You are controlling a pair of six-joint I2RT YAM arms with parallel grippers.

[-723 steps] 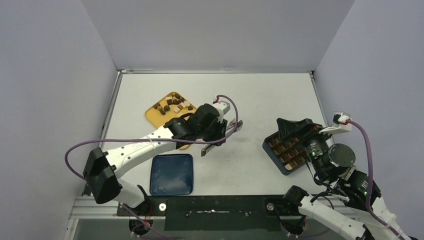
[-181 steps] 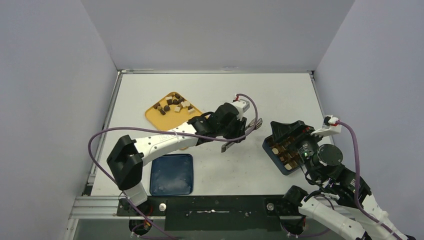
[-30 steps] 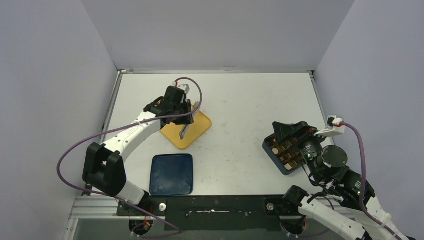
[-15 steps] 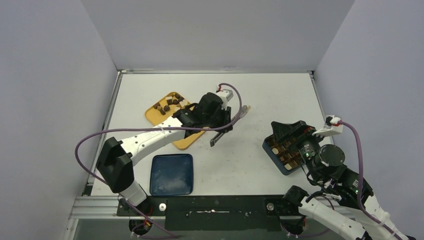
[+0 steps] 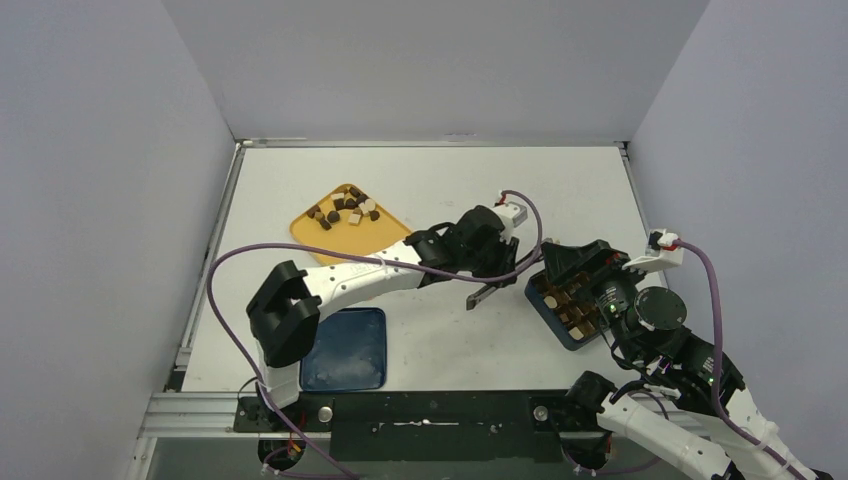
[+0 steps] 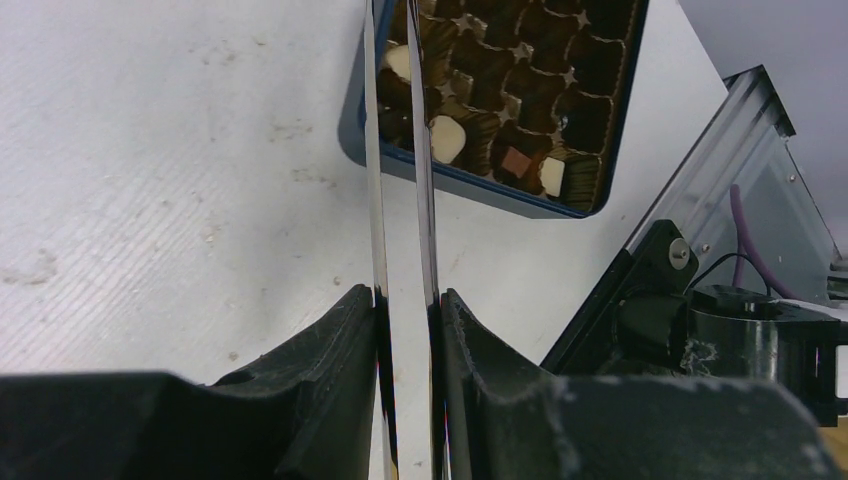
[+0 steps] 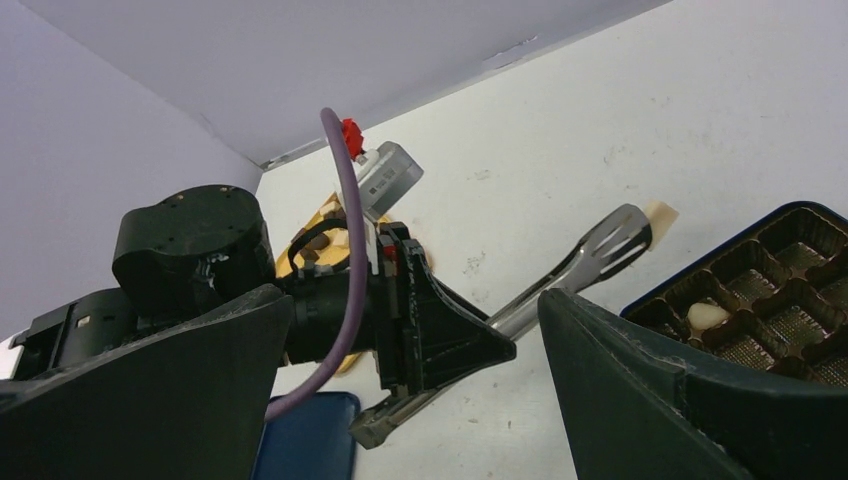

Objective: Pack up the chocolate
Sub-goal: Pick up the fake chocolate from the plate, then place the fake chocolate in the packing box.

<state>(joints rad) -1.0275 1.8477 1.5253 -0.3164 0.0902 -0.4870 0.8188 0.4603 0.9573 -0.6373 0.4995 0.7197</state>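
"White table, grey walls. Where's the chocolate (image 5: 345,208)?"

"Mostly on the orange tray (image 5: 335,240). One cream piece (image 7: 660,214) sits in the tongs (image 7: 590,255), at the box's (image 5: 548,318) left rim. The left gripper (image 6: 405,300) clamps the tongs, pointing straight boxward."

"Right gripper (image 7: 415,295)?"

"Spread wide, empty, beside the partly filled box."

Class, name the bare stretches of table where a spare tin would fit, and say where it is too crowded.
Bare: the far strip of table behind the yellow tray and chocolate box; the near stretch between blue lid and box. Crowded: between tray and box, under the left arm and tongs.
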